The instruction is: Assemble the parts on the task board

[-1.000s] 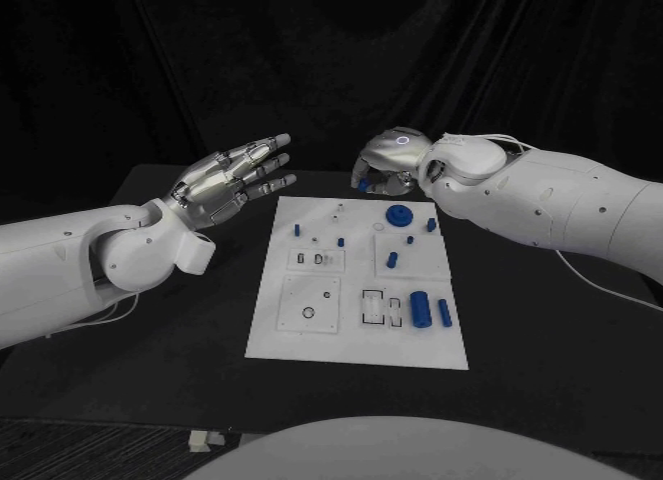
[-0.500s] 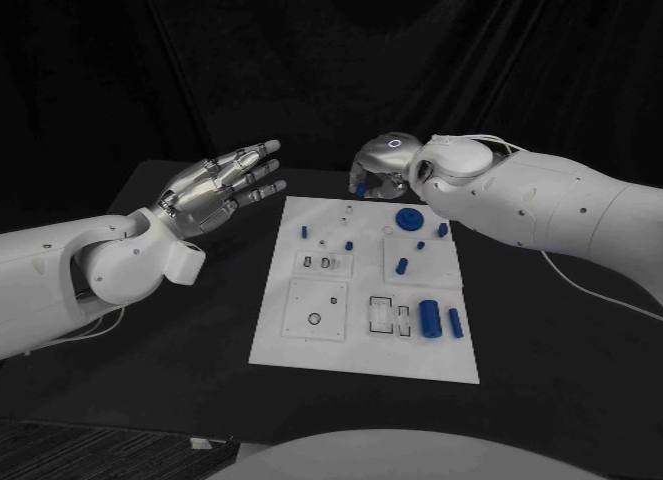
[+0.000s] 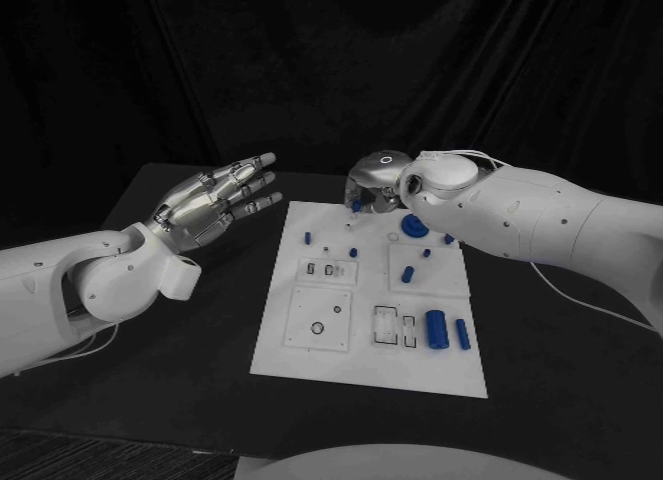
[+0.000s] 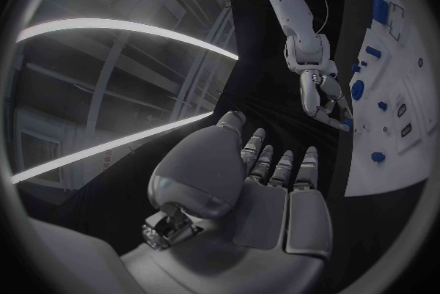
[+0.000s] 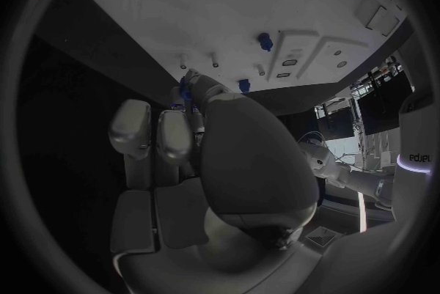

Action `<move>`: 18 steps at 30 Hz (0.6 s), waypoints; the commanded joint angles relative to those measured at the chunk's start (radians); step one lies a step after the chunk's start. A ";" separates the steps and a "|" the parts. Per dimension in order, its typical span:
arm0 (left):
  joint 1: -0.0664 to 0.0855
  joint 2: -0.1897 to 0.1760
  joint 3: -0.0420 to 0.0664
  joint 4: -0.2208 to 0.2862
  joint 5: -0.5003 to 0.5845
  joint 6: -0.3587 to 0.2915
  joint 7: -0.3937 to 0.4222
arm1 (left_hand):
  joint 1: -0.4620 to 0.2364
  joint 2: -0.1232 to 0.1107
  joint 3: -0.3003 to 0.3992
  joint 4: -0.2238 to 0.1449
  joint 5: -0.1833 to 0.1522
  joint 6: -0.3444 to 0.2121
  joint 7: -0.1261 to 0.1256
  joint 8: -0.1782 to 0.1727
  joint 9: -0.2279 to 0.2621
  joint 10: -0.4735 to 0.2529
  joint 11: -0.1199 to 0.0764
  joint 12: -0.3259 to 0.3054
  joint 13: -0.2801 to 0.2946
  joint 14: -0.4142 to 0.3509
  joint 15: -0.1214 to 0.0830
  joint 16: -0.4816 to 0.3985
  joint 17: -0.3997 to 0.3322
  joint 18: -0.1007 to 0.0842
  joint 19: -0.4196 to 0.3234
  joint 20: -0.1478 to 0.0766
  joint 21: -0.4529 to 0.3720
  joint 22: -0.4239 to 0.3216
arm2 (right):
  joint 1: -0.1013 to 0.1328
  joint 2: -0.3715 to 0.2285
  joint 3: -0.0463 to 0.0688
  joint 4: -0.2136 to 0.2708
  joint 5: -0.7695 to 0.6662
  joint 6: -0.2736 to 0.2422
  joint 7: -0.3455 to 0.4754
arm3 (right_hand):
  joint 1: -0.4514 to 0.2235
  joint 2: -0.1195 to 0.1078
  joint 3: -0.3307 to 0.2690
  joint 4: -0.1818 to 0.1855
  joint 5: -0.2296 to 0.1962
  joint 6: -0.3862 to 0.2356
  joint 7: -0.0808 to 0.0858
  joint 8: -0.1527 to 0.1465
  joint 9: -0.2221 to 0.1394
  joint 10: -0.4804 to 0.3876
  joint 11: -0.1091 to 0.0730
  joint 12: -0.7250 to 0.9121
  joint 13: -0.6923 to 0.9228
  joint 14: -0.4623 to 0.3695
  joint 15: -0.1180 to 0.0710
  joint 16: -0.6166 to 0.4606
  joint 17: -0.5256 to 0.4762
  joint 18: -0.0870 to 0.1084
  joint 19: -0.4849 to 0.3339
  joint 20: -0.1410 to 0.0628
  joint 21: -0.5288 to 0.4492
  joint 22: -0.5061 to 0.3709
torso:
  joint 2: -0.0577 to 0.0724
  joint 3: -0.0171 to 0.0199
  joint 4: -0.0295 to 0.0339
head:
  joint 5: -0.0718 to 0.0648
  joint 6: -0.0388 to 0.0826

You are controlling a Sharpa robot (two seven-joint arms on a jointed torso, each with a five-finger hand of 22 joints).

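The silver right hand (image 3: 372, 186) hangs over the far edge of the white rectangular task board (image 3: 331, 345), pinching a small blue part (image 5: 186, 86) — the silver left hand (image 3: 216, 200) (fingers spread, holding nothing) hovers beside the board.

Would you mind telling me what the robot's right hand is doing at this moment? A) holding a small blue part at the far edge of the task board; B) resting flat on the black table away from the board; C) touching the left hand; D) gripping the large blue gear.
A: the right hand pinches a small blue part in its fingertips over the far edge of the task board.
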 commanded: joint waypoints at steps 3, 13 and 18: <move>0.004 0.001 0.001 0.003 -0.003 0.001 0.021 | 0.006 -0.009 0.042 -0.006 0.023 0.003 0.000 0.016 0.018 0.000 0.012 0.018 0.011 0.007 0.007 0.017 0.002 -0.022 0.010 0.003 0.013 0.004 | -0.010 0.005 0.001 -0.003 0.004 0.004 -0.032 | -0.008 0.017 0.021 0.006 -0.001 0.019 0.018 0.025 0.044 0.047 -0.012 0.006 0.017 -0.001 0.004 0.005 0.007 -0.044 0.003 0.002 0.029 0.023 | 0.006 -0.0051 0.0151 | -0.010 0.004; 0.004 0.006 0.001 -0.001 -0.003 0.012 0.022 | 0.007 -0.009 0.042 -0.006 0.023 0.004 0.000 0.016 0.018 0.000 0.012 0.018 0.011 0.008 0.008 0.018 0.003 -0.022 0.010 0.003 0.013 0.004 | -0.030 0.013 0.001 -0.018 0.004 0.002 -0.030 | -0.005 0.018 0.023 0.004 0.001 0.016 0.019 0.021 0.044 0.045 -0.012 0.001 0.016 -0.002 0.005 0.005 0.006 -0.044 0.002 0.003 0.029 0.024 | 0.011 -0.0058 0.0274 | -0.023 0.002; 0.004 0.011 0.001 -0.008 -0.003 0.020 0.020 | 0.007 -0.008 0.043 -0.006 0.024 0.003 0.000 0.015 0.018 0.000 0.012 0.018 0.011 0.008 0.009 0.018 0.003 -0.022 0.010 0.004 0.013 0.004 | -0.037 0.017 0.001 -0.028 0.004 -0.005 -0.036 | -0.002 0.019 0.027 0.001 0.007 0.011 0.020 0.017 0.045 0.042 -0.010 -0.005 0.015 -0.005 0.007 0.001 0.000 -0.043 -0.001 0.004 0.026 0.023 | 0.010 -0.0063 0.0250 | -0.021 -0.005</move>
